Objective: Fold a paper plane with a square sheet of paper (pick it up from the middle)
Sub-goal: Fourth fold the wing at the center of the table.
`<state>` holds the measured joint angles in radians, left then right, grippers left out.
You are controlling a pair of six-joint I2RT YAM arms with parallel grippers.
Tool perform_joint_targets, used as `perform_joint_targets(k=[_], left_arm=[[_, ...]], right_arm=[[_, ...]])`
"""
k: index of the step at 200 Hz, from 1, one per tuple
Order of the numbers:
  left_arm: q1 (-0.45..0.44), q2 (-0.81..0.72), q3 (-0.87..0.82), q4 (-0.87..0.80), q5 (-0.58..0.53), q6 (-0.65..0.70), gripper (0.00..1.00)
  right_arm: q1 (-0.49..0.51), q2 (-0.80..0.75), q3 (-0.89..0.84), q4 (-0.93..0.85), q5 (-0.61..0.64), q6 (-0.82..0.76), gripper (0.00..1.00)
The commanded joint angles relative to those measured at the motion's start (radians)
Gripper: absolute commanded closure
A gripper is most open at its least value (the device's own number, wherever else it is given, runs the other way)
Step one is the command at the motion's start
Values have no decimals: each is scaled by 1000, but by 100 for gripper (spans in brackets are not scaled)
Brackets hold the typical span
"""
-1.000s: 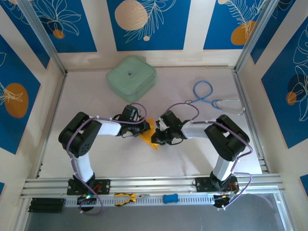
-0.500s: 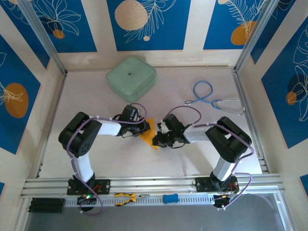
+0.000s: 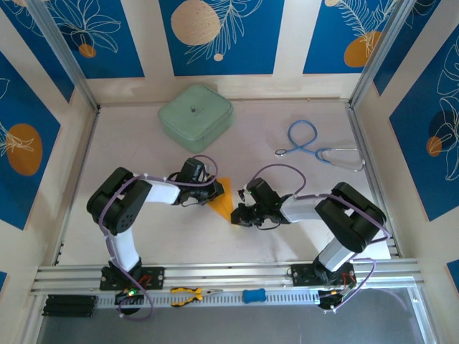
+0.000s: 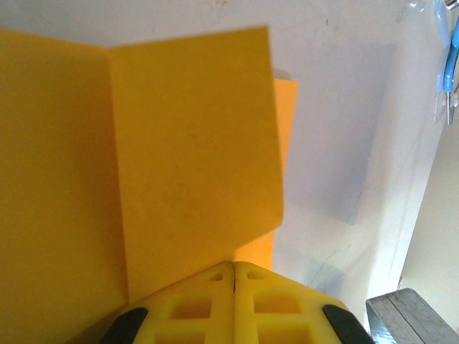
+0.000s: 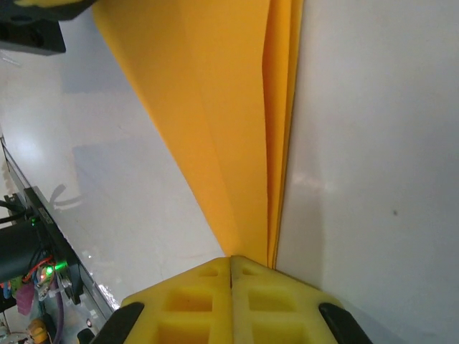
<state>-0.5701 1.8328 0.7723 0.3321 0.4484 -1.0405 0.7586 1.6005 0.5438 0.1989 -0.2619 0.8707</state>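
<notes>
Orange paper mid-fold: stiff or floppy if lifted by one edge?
Likely floppy: the orange paper looks thin, with a flap bent up along a crease. Probably very light: the left gripper holds it by a fingertip pinch alone. Its stacked layers may stiffen it somewhat lengthwise.

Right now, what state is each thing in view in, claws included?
square sheet of paper: partly folded, pinched by the left claw, pressed by the right
left claw: shut on the paper
right claw: shut empty, pressing on the paper's folded edge
mint-green case: closed, untouched
stethoscope: lying loose, untouched
pliers: lying unused
</notes>
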Motion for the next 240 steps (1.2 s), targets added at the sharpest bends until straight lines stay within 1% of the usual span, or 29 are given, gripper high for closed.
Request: perform_joint_targets(k=[1, 26, 53, 71, 90, 97, 110, 143, 175, 200, 240], left_arm=[[8, 23, -51, -82, -99, 5, 100], [6, 17, -68, -63, -100, -4, 100], [0, 13, -85, -44, -106, -12, 100], [-5, 4, -96, -37, -112, -17, 100], [-8, -4, -106, -33, -120, -17, 100], [-11, -7, -110, -29, -119, -18, 100], [-15, -11, -114, -26, -121, -18, 100], [-22, -4, -116, -11, -122, -22, 100], [-21, -7, -117, -10, -122, -20, 100], [-22, -12, -117, -13, -124, -17, 100], [-22, -10, -113, -18, -124, -13, 100]], right_arm=[[36, -9, -64, -162, -22, 30, 93], [35, -70, -76, -186, -7, 34, 93], [25, -168, -42, -252, 19, 20, 93], [1, -222, -4, -249, -1, 9, 93], [-20, -231, 43, -235, -12, 4, 93], [-26, -222, 63, -231, -23, 0, 93], [-27, -192, 102, -231, -6, -3, 93], [-28, -58, 214, -223, 41, -3, 93], [-31, 62, 278, -198, 20, -5, 93], [-36, 99, 290, -164, 20, -1, 93], [-44, 137, 318, -181, 41, -10, 93]])
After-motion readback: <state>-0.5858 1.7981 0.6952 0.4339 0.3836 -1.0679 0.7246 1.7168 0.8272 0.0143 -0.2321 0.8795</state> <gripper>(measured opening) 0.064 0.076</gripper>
